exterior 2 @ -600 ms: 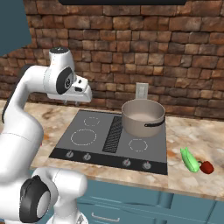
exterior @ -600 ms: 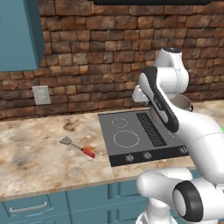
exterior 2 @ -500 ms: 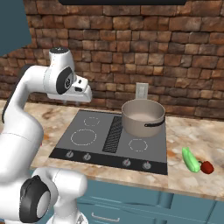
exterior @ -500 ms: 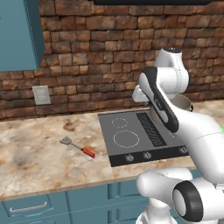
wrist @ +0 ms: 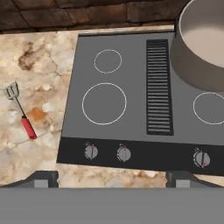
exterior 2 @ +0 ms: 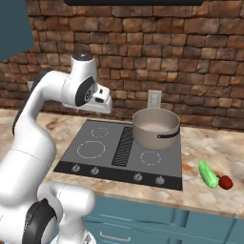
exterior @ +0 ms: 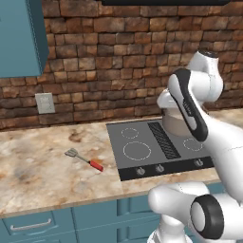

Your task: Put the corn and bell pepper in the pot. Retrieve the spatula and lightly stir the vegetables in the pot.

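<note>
The gripper hung high over the cooktop, its fingertips spread wide apart and holding nothing. The pot stood on the far right burner, its pale inside apparently bare. The spatula lay flat on the tabletop left of the cooktop, slotted head toward the far left, red handle nearer. It looked light, thin and stiff. The handle seemed the best place to grip, though it lay low against the stone and might skid if nudged.

A green vegetable touching a small red one, presumably the corn and pepper, lay on the tabletop right of the cooktop, close to the near edge. Both looked rounded and likely to roll. Open stone surrounded the spatula. The pot's wall and the brick wall behind it limited room at the far right.
</note>
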You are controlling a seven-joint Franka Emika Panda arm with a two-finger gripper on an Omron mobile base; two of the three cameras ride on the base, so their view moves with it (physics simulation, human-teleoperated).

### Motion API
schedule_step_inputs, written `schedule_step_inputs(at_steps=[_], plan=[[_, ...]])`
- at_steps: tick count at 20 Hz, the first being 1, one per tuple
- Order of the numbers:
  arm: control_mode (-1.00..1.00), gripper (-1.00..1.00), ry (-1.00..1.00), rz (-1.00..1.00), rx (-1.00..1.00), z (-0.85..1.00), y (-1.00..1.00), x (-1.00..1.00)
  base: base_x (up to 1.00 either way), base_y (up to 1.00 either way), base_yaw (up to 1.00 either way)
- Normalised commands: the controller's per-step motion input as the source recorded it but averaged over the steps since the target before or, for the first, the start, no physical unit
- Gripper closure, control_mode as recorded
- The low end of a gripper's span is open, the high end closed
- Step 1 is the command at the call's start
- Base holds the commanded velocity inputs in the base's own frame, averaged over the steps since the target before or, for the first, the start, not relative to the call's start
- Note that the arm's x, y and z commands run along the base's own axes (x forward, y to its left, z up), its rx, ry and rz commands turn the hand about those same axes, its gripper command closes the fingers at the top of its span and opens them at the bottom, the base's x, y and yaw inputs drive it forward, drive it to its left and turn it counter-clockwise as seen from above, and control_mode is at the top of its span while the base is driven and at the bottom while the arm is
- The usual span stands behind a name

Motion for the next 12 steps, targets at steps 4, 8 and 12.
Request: schedule_step_inputs(at_steps=[4,8,12], plan=[[-1.00,-1.00,-0.24,0.00,0.13,0.00,-0.45,-0.47,0.00,0.00,0.00],[-1.00,-1.00,-0.20,0.00,0.05,-0.02,-1.00,-0.21,0.00,0.00,0.00],[-1.00,-1.00,-0.06,0.00,0.01,-0.15,-1.00,-0.17,0.00,0.00,0.00]])
